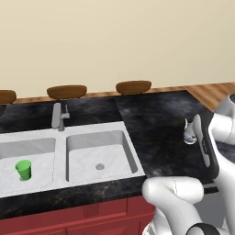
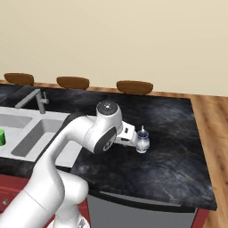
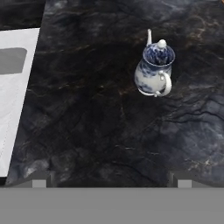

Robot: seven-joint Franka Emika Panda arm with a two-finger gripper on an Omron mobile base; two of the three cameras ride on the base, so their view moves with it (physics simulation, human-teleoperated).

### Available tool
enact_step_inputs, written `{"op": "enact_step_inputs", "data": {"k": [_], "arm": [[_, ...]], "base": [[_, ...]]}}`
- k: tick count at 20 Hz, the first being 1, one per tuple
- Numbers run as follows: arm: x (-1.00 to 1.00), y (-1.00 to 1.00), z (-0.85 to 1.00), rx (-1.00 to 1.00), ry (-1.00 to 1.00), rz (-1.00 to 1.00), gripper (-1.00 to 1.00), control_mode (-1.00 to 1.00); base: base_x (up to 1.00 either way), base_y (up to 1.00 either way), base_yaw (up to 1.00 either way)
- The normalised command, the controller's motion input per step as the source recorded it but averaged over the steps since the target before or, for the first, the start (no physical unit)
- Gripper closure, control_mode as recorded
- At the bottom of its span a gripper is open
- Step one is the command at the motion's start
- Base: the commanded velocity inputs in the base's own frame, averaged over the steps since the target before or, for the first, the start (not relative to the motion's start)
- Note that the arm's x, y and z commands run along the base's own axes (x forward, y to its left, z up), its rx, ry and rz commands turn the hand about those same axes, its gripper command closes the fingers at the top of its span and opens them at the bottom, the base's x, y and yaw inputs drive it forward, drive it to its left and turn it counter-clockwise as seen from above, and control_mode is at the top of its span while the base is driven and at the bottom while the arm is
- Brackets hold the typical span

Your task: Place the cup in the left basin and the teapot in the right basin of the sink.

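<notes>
Teapot, white with dark blue pattern, stands upright on the black stone bench, well to the right of the sink, its handle toward the hand camera and its thin spout on the far side. From the right base camera it sits just beside the end of the arm, and from the left base camera it is partly hidden behind the arm's dark-edged link. Tool has its fingertips spread wide with nothing between them, hanging above bare bench on the near side of the teapot and apart from it. Cup, bright green, stands upright in the left basin, toward its front. Right basin shows its round drain and white marble-look floor. Grey faucet rises at the back of the sink between the two bowls. Three brown stools line the far edge of the bench, and dark red cabinet fronts run under the sink.
</notes>
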Motion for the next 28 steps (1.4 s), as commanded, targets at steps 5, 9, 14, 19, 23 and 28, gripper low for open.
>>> {"op": "enact_step_inputs", "data": {"k": [5,9,14,19,23,28], "arm": [[0.01,-0.27,0.0,0.0,0.0,-0.02,-1.0,-1.0],[0.04,-0.28,0.0,0.0,0.0,-0.01,-1.0,-1.0],[0.03,-0.29,0.0,0.0,0.0,0.0,-1.0,-1.0],[0.16,-0.18,0.0,0.0,0.0,0.0,-1.0,-1.0],[0.32,-0.08,0.0,0.0,0.0,0.0,-1.0,-1.0],[0.33,-0.04,0.0,0.0,0.0,0.0,-1.0,-1.0]], "base": [[0.0,0.0,0.0],[0.0,0.0,0.0],[0.0,0.0,0.0],[0.0,0.0,0.0],[0.0,0.0,0.0],[0.0,0.0,0.0]]}}
